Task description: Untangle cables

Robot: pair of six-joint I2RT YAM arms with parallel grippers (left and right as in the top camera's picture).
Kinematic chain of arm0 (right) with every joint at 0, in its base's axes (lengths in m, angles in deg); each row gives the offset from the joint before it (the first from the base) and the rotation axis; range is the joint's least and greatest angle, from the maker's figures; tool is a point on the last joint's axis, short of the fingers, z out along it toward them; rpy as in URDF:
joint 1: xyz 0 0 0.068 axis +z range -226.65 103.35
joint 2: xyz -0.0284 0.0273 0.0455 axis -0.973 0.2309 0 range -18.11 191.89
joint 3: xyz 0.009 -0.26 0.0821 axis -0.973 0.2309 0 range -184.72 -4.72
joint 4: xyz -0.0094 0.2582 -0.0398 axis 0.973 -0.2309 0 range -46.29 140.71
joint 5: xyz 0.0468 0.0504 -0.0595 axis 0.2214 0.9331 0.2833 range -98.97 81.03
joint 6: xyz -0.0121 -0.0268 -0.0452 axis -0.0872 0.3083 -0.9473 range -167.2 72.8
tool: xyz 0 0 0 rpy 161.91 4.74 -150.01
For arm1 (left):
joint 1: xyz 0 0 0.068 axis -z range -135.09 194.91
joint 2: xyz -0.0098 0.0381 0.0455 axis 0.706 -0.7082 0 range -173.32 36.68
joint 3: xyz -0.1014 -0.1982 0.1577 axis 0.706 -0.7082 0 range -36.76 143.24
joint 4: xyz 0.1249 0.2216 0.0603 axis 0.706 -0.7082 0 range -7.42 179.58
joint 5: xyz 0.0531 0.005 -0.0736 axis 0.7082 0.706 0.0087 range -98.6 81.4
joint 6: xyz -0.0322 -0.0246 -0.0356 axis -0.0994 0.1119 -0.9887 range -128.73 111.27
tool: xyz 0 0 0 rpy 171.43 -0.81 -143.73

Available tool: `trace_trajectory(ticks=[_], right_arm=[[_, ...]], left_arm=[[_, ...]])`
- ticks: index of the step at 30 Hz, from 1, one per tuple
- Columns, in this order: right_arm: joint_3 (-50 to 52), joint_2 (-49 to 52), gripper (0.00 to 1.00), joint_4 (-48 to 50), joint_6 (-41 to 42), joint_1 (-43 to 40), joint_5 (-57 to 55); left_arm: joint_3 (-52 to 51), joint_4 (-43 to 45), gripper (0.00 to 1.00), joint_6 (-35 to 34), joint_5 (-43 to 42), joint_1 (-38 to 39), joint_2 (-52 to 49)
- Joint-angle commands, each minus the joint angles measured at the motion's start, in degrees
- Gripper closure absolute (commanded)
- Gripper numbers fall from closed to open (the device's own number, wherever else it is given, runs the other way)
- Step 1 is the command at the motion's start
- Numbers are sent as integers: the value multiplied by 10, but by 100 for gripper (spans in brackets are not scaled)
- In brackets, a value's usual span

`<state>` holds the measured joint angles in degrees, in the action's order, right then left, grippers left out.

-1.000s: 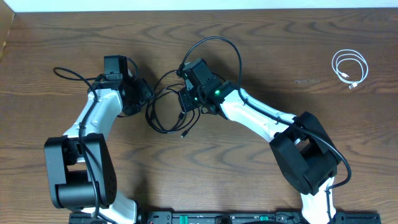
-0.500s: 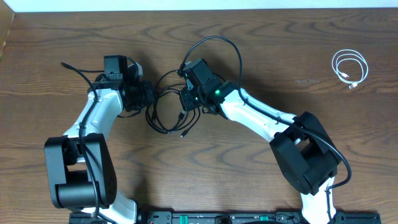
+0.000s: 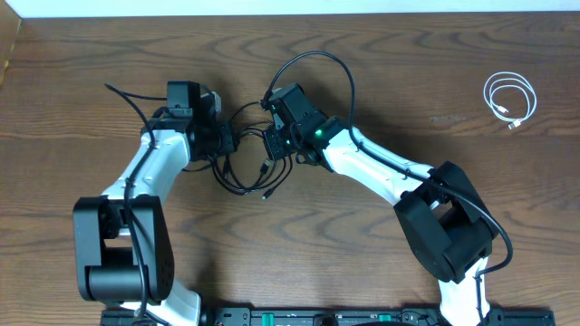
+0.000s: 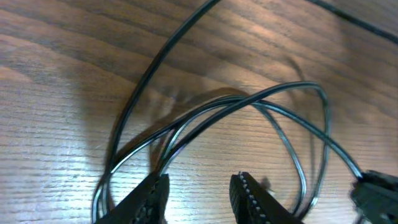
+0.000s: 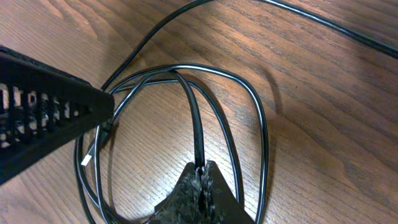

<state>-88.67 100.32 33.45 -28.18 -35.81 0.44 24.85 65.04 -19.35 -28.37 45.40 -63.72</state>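
Two black cables [image 3: 237, 170] lie tangled flat on the wooden table [image 3: 390, 54], just to the left of the right gripper [image 5: 201, 176], filling the gap between it and the left gripper [image 4: 198, 194]. Their loops overlap in a loose oval whose long axis runs from the far side of the right gripper toward the near table edge. One small plug end [image 3: 265, 194] trails out of the bundle, nearer to the robot than the right gripper, with its tip pointing toward the near edge.

The right gripper's jaws are pressed together, pinching one black strand that runs straight away from the tips before curving into the loops. Beside that strand, to the right gripper's left, a second plug with a pale tip [image 5: 87, 160] lies on the wood.

The left gripper's fingers [image 4: 152, 196] stand apart with bare wood showing between them. Several strands cross just beyond the tips, and none visibly sits between the jaws.

One white cable [image 3: 509, 98] rests well apart, far to the right of the right gripper, wound in a neat round coil, its plug ends at the coil's near side.
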Motion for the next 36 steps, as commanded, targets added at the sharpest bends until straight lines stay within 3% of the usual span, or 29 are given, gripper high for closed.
trace_trajectory(ticks=[1,17,36], right_arm=[[-4,-11,99,1,2,-2,2],[-4,-11,99,1,2,-2,2],[-4,-11,99,2,2,-2,2]], left_arm=[[-9,7,58,5,45,5,4],[-18,39,57,-4,68,6,-26],[-24,51,66,-4,68,6,-49]])
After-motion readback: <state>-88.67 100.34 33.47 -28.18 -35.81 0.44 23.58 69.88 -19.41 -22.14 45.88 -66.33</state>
